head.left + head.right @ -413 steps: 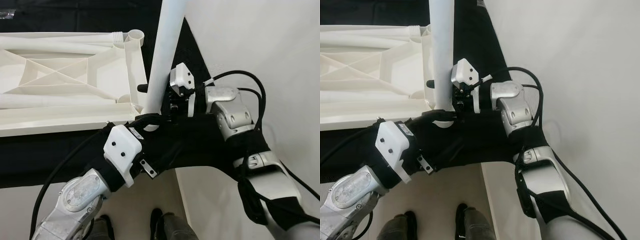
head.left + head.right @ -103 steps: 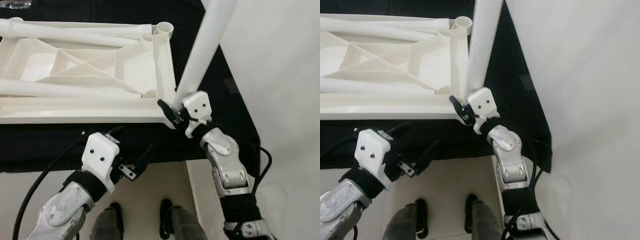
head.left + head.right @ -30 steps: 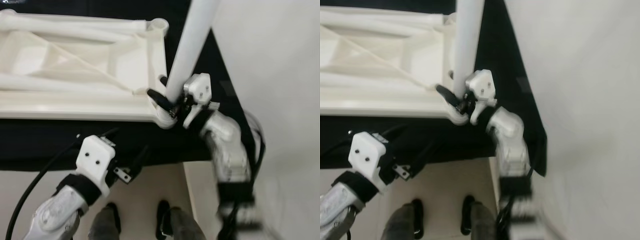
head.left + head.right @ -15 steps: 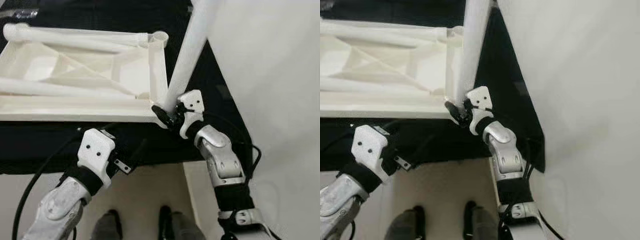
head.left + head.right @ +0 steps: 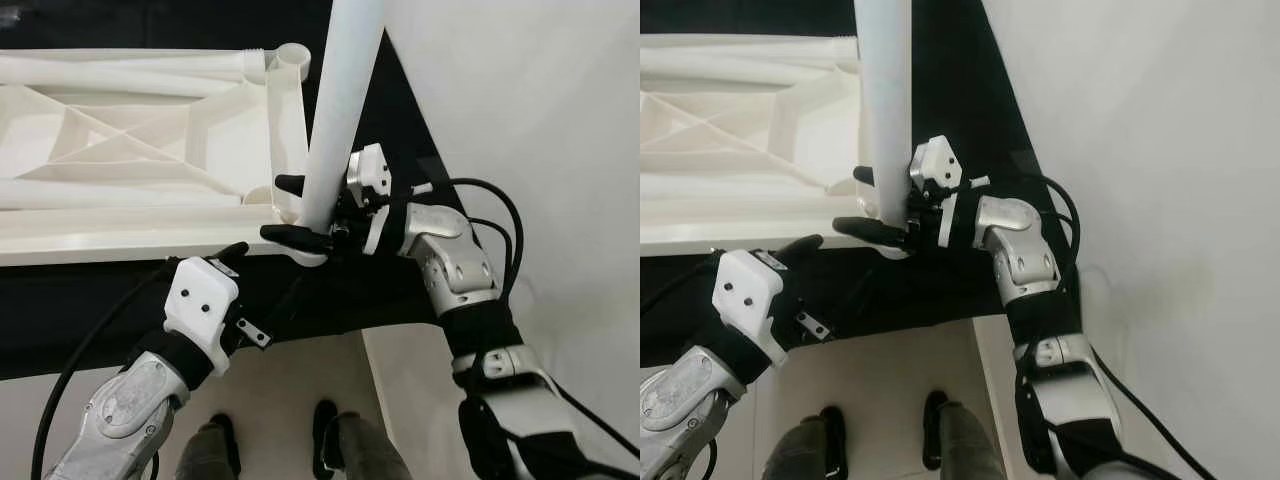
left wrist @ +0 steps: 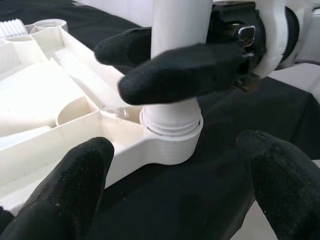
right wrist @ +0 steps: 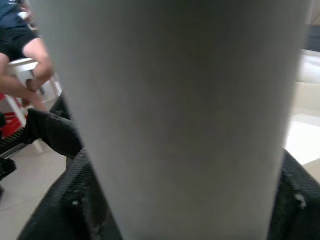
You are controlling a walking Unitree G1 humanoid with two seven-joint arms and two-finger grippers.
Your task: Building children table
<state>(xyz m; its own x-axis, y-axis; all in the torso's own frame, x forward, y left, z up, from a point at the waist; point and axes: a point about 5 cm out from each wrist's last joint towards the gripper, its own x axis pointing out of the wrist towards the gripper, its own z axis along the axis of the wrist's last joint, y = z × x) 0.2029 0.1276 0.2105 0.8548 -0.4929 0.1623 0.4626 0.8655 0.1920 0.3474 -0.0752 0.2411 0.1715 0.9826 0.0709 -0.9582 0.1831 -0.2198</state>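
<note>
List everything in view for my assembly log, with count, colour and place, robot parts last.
Tabletop: one, white, upside down on the black cloth, ribbed underside up.
Standing leg: one, white, upright in the tabletop's near right corner socket.
Loose legs: at least two, white, lying across the tabletop's underside.
Empty socket: one, white, far right corner.
Cloth: one, black, under the tabletop.
Person: one, seated in the background of the right wrist view.
Feet: two, dark, on the floor below.
Right tool: black fingers around the standing leg's base.
Left tool: open, just short of the corner socket.
</note>
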